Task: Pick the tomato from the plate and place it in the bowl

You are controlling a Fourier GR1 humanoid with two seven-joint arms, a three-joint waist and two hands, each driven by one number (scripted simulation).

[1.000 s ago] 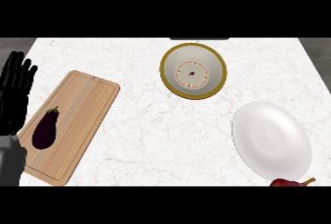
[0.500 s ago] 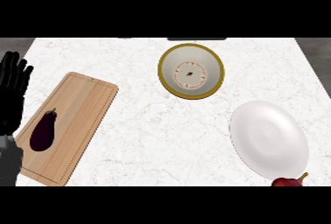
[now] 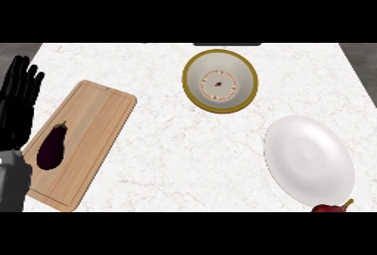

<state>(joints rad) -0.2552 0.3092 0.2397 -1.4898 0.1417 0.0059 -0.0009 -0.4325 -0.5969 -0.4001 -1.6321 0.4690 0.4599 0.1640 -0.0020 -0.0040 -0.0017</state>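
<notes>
Your tomato is not in view: you can see only a sliver of another thing, dark red, at the lower right edge of the view, just beside the near rim of the white plate, with a short yellowish stem sticking up and to the right. So little of it shows that you cannot tell its long axis, nor whether it touches the plate or the counter.

The plate itself looks taller than wide and leans slightly, its top tipped toward the left. The bowl, cream inside with a mustard-yellow rim, stands well apart from the dark red thing, at the far side of the counter above and left of the plate.

Your left hand rests at the view's left edge, fingers straight, spread a little and pointing away from you, holding nothing. Beside it lies a wooden cutting board, tilted, with a dark purple eggplant on it, stem end toward the far right. Your right hand does not show.
</notes>
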